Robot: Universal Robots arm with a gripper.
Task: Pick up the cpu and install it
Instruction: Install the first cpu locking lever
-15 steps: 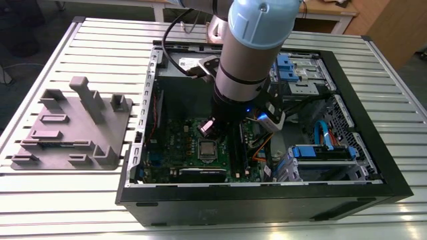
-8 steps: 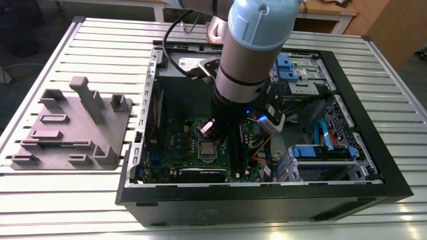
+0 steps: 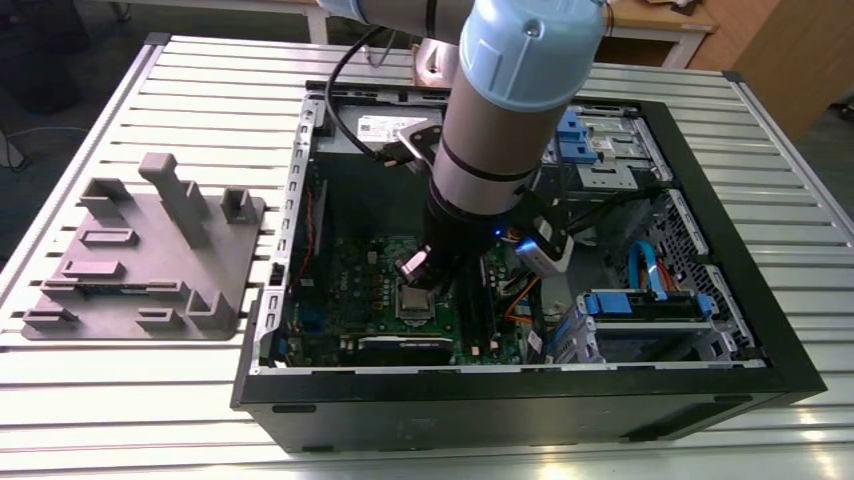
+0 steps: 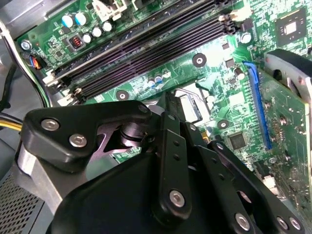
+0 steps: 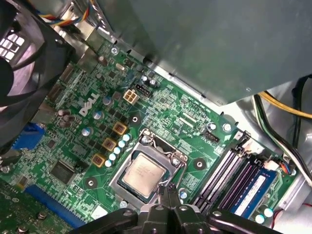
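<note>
1. The tool (image 5: 165, 188) was narrow, its tips together and holding nothing.
2. The cpu (image 5: 143, 174) lay flat in the socket (image 5: 147, 138), just beside and beneath the tool's tips.

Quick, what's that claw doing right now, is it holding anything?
Gripper: closed, holding nothing; the cpu lies in the socket beside its tips.

- Your arm (image 3: 487, 150) was a silver tube under a pale blue cap (image 3: 534, 45).
- Your gripper (image 5: 166, 188) wore black links (image 4: 170, 156) and silver screws (image 4: 177, 197).
</note>
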